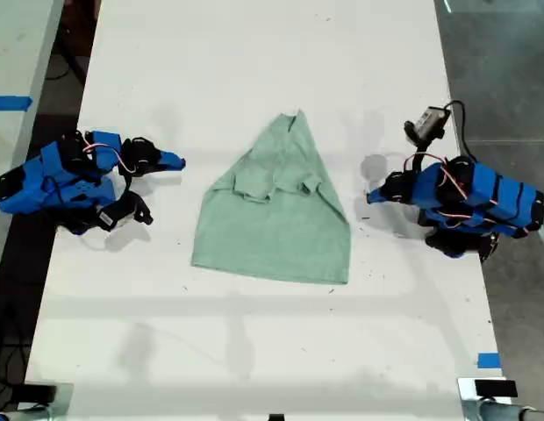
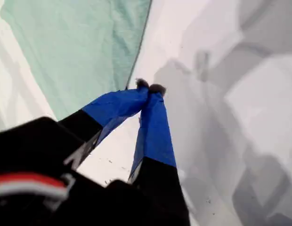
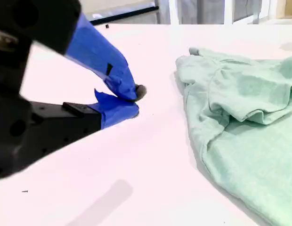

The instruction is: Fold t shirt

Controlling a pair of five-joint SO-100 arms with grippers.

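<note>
The pale mint-green t shirt (image 1: 276,210) lies flat in the middle of the white table (image 1: 254,351), narrowed to a point at its far end with its sleeves folded inward. My first gripper (image 1: 371,197) rests at the exterior view's right, shut and empty. In its wrist view the first gripper (image 2: 149,87) has its tips just off the straight edge of the t shirt (image 2: 80,52). My second gripper (image 1: 177,161) lies at the exterior view's left, shut on nothing. Bare table separates the second gripper (image 3: 135,100) from the rumpled t shirt (image 3: 240,117).
Grey floor (image 1: 500,61) lies beyond the table's edge on the exterior view's right. Blue tape marks (image 1: 488,360) sit near the table's front corner there. A second pale surface with blue tape (image 1: 9,103) stands at that view's left.
</note>
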